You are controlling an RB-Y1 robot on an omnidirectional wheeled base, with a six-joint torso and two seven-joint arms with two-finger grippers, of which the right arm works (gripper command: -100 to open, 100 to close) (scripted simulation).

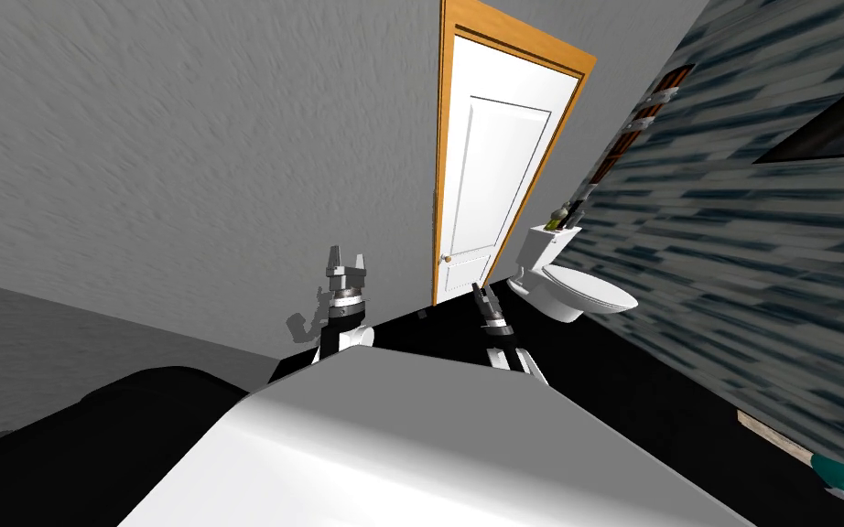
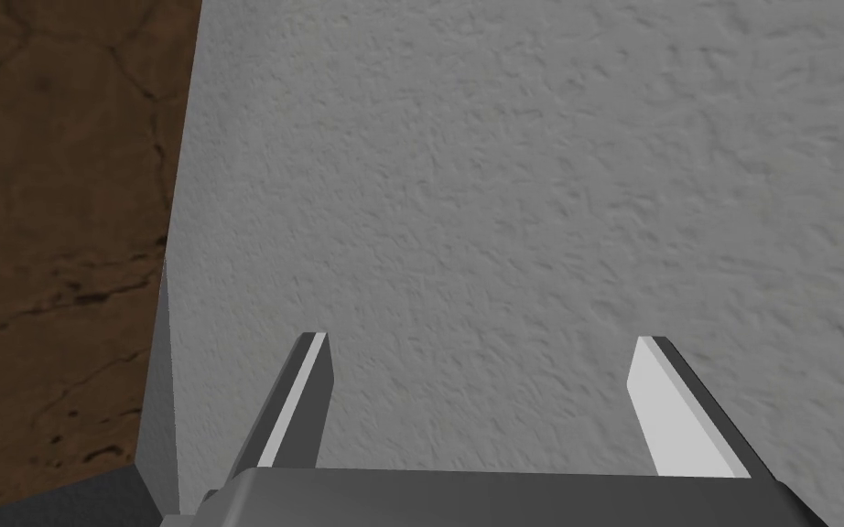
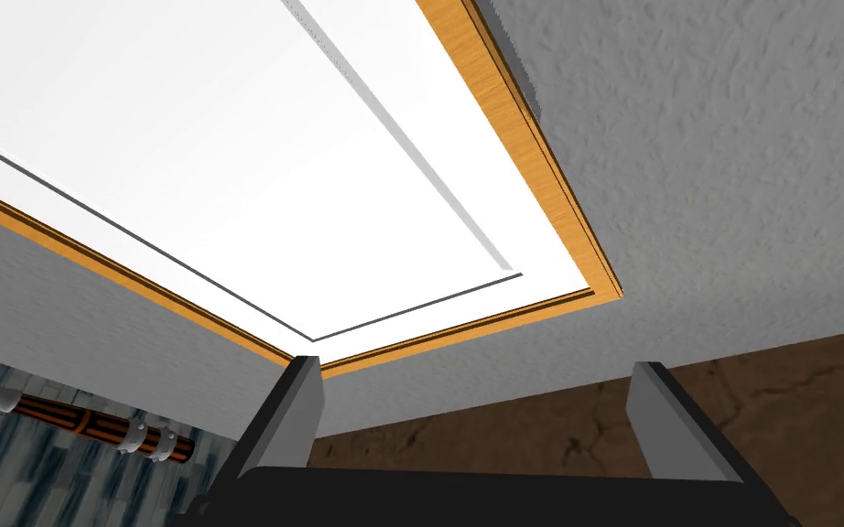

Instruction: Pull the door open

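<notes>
The knob (image 1: 448,259) sat mid-frame on the shut door (image 1: 493,174), just up-left of the right gripper (image 1: 477,290), the nearer of the 2; the left gripper (image 1: 347,254) faced wall (image 2: 503,183). Both gaped, empty.

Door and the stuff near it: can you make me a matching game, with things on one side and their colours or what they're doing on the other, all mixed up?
Things:
1 door
2 door frame
3 tiled wall
4 left gripper

Matches:
A orange
B fingers apart
C white
D blue-grey

Pairs: 1-C, 2-A, 3-D, 4-B.
</notes>
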